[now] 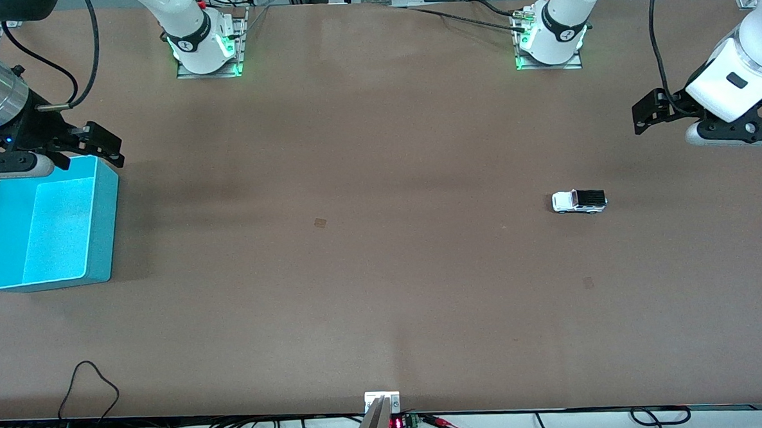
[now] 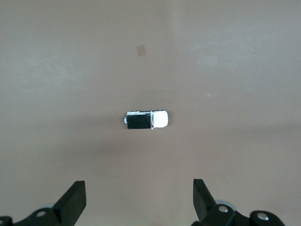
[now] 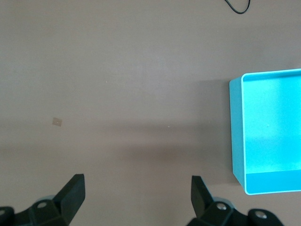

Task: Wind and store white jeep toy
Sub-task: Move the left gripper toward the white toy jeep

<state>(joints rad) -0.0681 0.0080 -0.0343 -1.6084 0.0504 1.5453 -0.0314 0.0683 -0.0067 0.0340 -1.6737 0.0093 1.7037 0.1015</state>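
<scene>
We start at the right arm's end of the desk (image 1: pixel 385 304), where the right gripper (image 1: pixel 98 146) hangs over the edge of the teal bin (image 1: pixel 98 226). Its jaws stand spread wide with nothing between them, as the right wrist view confirms: two black fingers (image 3: pixel 70 193) well apart over bare desk, the teal bin (image 3: pixel 237 132) off to one side. We judge that this arm waits there because the bin is where the toy is to end up, so it is parked close to the drop point without blocking the opening. The bin looks empty and sits upright, open to the top.

Moving across, the middle of the desk carries only a small tan patch (image 1: pixel 320 223).

Toward the left arm's end lies the white jeep toy (image 1: pixel 579 201), on its wheels, black roof up, alone on the desk and well apart from the bin. The left gripper (image 1: pixel 647 115) is up in the air over the desk at that end, released and empty. In the left wrist view its fingers (image 2: pixel 73 202) frame the white jeep toy (image 2: pixel 147 120) below, so we take it that this arm is lined up for the pick. Winding and storing are both not yet done. We would expect the small boxy body to need a careful, centred grasp.
</scene>
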